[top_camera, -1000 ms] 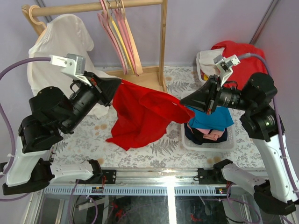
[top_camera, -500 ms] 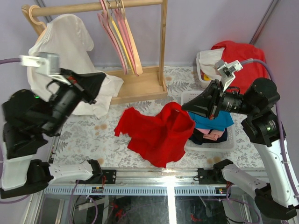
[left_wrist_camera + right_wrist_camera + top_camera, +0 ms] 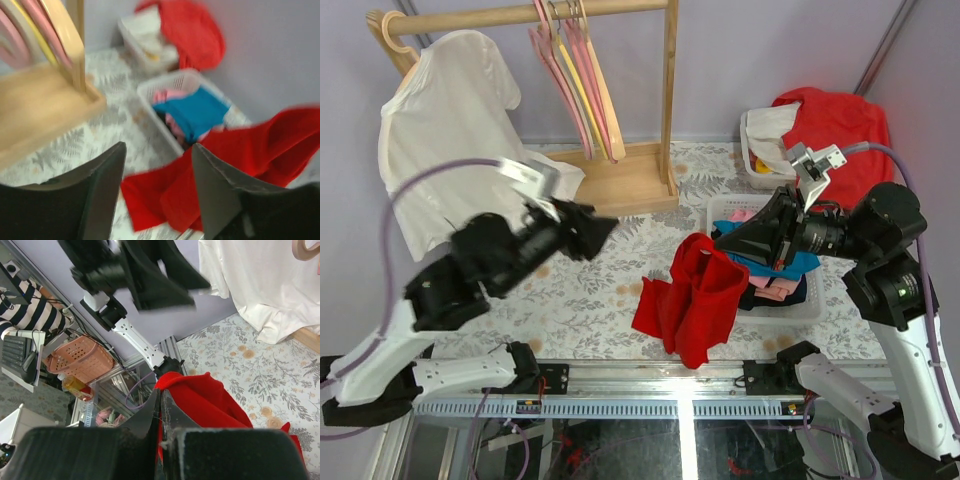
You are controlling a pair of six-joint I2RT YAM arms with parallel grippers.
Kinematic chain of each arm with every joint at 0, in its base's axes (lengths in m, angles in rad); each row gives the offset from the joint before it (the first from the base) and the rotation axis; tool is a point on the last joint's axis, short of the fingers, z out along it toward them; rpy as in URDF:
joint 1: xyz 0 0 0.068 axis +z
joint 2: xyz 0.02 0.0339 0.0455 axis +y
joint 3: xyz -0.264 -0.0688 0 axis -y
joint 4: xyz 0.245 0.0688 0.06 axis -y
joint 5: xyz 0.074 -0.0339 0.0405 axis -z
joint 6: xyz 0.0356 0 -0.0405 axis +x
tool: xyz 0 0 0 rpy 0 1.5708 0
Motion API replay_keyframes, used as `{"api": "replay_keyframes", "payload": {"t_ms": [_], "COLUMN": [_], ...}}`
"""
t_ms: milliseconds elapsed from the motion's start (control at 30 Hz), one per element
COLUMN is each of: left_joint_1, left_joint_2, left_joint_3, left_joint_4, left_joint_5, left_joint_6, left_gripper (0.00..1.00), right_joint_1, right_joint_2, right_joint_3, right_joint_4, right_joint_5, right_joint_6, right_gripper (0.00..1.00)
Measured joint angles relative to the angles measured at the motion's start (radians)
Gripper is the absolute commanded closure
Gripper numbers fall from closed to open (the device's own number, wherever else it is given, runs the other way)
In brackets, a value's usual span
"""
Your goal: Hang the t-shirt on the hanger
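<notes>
Top external view: the right gripper point(image 3: 715, 236) is clamped on the red t-shirt point(image 3: 695, 295), which hangs bunched just left of the white basket point(image 3: 800, 308). The left gripper point(image 3: 608, 226), fingers spread and empty, hovers farther left. The wooden hanger point(image 3: 388, 28) hangs far left.

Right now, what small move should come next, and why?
Probably bring the open left pincer across to a loose edge of the t-shirt. The shirt hangs bunched from the shut right pincer alone, its lower end above the table, too crumpled to hang yet.
</notes>
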Motion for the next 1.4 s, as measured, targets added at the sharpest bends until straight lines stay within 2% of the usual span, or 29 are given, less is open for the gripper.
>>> {"api": "replay_keyframes", "payload": {"t_ms": [133,267,467,800,1100,1300,1400], "left_joint_1": [0.0,0.0,0.0,0.0,0.0,0.0,-0.002], "left_joint_2": [-0.065,-0.175,-0.241,-0.096,0.074,0.137,0.152], "left_joint_3": [-0.302,-0.549,-0.789,-0.873,-0.896,-0.905,-0.925], "left_joint_4": [0.039,0.129,0.352,0.735,0.964,1.113,1.177], "left_joint_5": [0.098,0.186,0.352,0.534,0.708,0.809,0.835], "left_joint_6": [-0.035,-0.065,-0.084,-0.087,-0.115,-0.175,-0.209], "left_gripper": [0.29,0.13,0.06,0.06,0.07,0.17,0.28], "right_joint_1": [0.0,0.0,-0.001,-0.001,-0.001,-0.001,-0.001], "right_joint_2": [-0.005,-0.016,-0.053,-0.149,-0.19,-0.192,-0.192], "right_joint_3": [-0.008,-0.026,-0.044,-0.072,-0.082,-0.097,-0.109], "right_joint_4": [-0.021,-0.05,-0.105,-0.14,-0.188,-0.192,-0.192], "right_joint_5": [0.008,0.013,0.015,0.015,0.023,0.023,0.023], "right_joint_6": [-0.016,-0.028,-0.054,-0.059,-0.069,-0.072,-0.072], "right_gripper": [1.0,1.0,1.0,1.0,1.0,1.0,1.0]}}
